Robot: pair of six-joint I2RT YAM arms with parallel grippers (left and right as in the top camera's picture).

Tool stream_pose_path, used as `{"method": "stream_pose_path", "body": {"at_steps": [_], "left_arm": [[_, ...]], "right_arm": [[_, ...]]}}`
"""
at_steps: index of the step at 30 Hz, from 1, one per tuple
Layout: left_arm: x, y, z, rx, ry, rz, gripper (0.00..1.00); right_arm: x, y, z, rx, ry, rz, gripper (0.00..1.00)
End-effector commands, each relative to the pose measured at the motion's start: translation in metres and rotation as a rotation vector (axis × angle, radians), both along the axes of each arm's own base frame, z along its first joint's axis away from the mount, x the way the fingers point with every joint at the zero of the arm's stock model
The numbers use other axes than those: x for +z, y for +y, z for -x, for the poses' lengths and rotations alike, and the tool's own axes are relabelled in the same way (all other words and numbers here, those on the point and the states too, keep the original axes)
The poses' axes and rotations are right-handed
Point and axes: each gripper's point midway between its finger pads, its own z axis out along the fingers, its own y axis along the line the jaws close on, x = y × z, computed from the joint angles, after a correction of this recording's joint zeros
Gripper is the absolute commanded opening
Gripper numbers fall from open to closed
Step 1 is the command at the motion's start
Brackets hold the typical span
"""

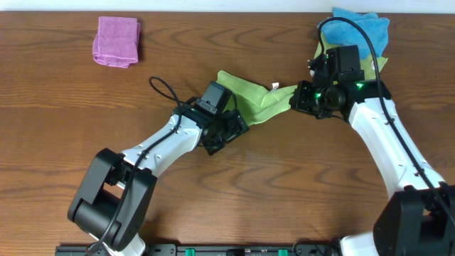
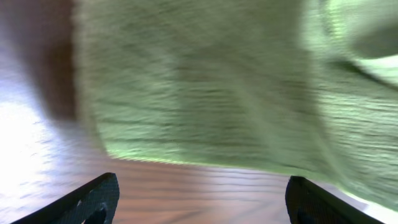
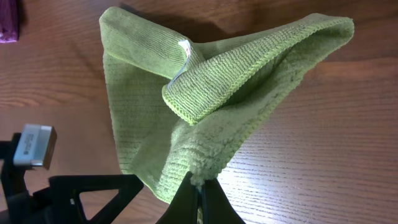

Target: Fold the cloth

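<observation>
The lime-green cloth (image 1: 259, 99) lies bunched on the wooden table between my two arms, with its small white tag (image 1: 274, 87) on top. My right gripper (image 3: 199, 186) is shut on one edge of the cloth (image 3: 186, 124) and holds it up off the table; the tag (image 3: 184, 47) shows at a fold. My left gripper (image 2: 199, 199) is open, its two fingers wide apart just above the table, with the cloth's edge (image 2: 205, 93) right in front of them. In the overhead view the left gripper (image 1: 231, 128) is at the cloth's left end.
A folded pink cloth (image 1: 116, 41) lies at the back left. A bright blue cloth (image 1: 361, 30) lies over a duller yellow-green cloth (image 1: 375, 65) at the back right, behind the right arm (image 1: 387, 135).
</observation>
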Motion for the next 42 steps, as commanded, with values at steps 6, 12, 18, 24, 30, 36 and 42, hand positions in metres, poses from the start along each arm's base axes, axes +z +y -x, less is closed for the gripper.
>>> {"method": "stream_pose_path", "body": {"at_steps": [6,12,18,24,30,36,42], "left_arm": [[-0.016,0.002,0.003,0.035,0.027,0.094,0.87],[-0.017,0.001,-0.002,0.059,0.005,0.108,0.87],[-0.018,0.004,-0.007,0.112,0.007,0.100,0.87],[-0.010,-0.003,-0.018,0.137,-0.023,0.146,0.86],[-0.009,0.000,-0.025,0.173,-0.046,0.136,0.86],[-0.013,0.002,-0.017,0.209,0.021,0.133,0.86],[-0.027,0.023,-0.013,0.276,0.052,0.032,0.86]], "right_arm": [[0.012,0.004,-0.003,0.023,-0.036,-0.007,0.02],[0.012,0.004,-0.002,0.030,-0.037,-0.004,0.02],[0.011,0.004,-0.001,0.030,-0.032,-0.004,0.01],[0.010,0.003,0.001,0.040,-0.026,0.002,0.02],[0.009,0.003,0.003,0.048,-0.020,0.007,0.02],[0.009,0.003,0.004,0.055,-0.021,0.010,0.02],[0.009,0.003,0.004,0.065,-0.023,0.015,0.02]]}}
